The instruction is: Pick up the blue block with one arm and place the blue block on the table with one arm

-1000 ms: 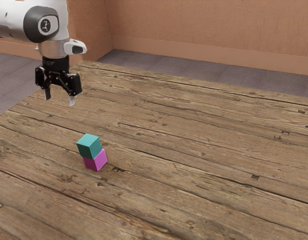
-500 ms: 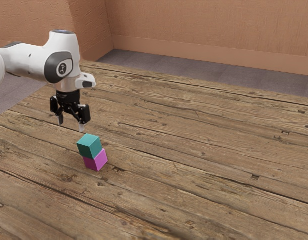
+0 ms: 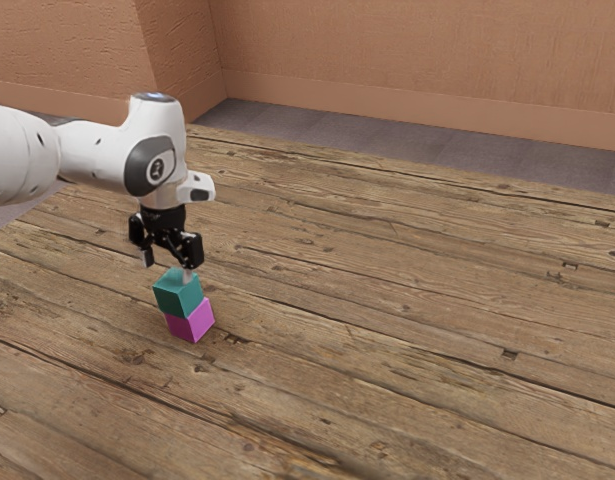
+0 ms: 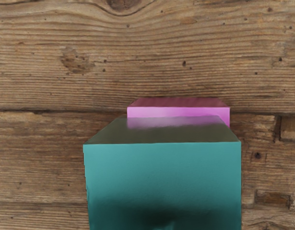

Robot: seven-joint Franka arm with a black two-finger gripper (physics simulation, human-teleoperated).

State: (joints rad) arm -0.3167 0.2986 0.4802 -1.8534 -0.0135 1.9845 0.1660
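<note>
Hovering with end effector (image 3: 168,267) fingers apart just above the blue block (image 3: 177,297), atop the pink block (image 3: 194,322); probably needing descent more than travel toward any surface (image 3: 407,350) edge.

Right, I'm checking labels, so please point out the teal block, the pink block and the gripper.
Teal block (image 4: 164,175): wrist view, on its top face.
Pink block (image 3: 202,321): exterior view, on its brighter side face.
Gripper (image 3: 167,270): exterior view, midway between its fingertips.
</note>
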